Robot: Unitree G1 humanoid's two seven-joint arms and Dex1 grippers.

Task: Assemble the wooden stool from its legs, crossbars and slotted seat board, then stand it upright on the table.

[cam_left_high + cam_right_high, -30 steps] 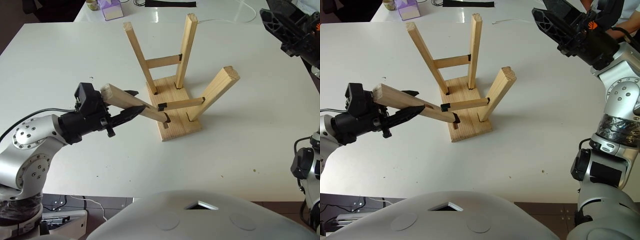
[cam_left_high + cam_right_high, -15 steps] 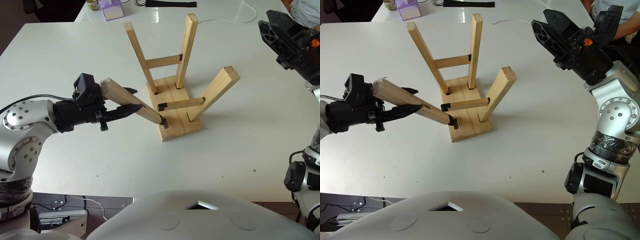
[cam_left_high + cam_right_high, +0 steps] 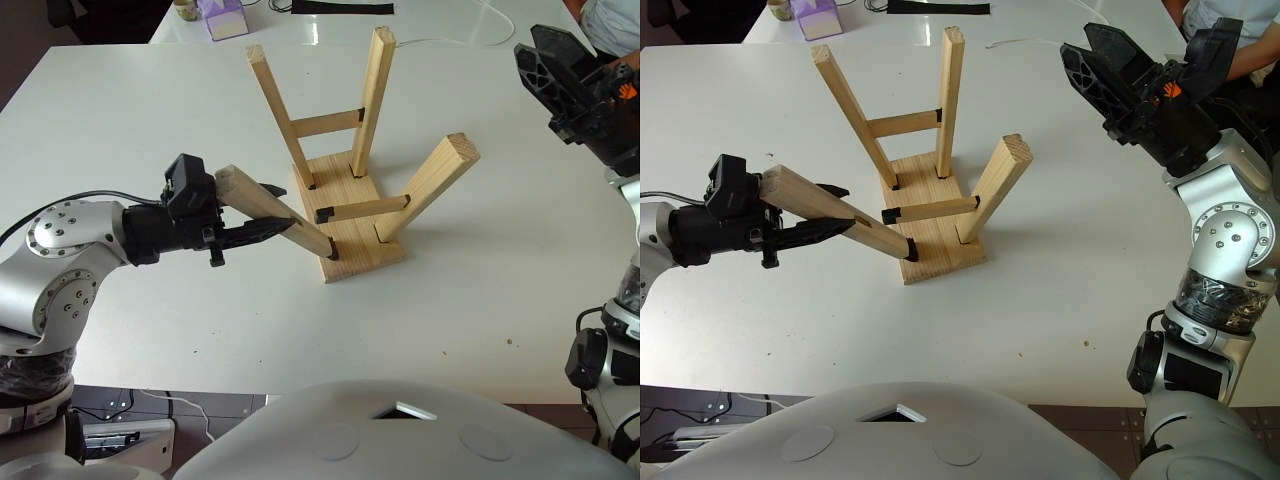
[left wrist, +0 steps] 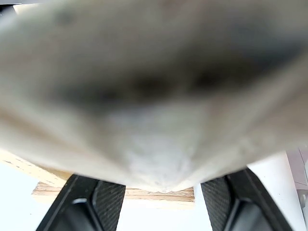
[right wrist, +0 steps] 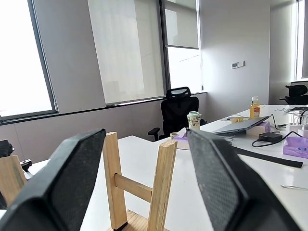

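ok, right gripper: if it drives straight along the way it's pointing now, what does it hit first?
Probably the pair of upright legs. In the right wrist view they and their crossbar sit dead ahead, framed by the open right gripper. Depth is unclear, so it might pass just above their tops.

Left gripper (image 3: 284, 207) held low, fingers clamped; right gripper (image 3: 1154, 42) raised high, fingers spread wide.
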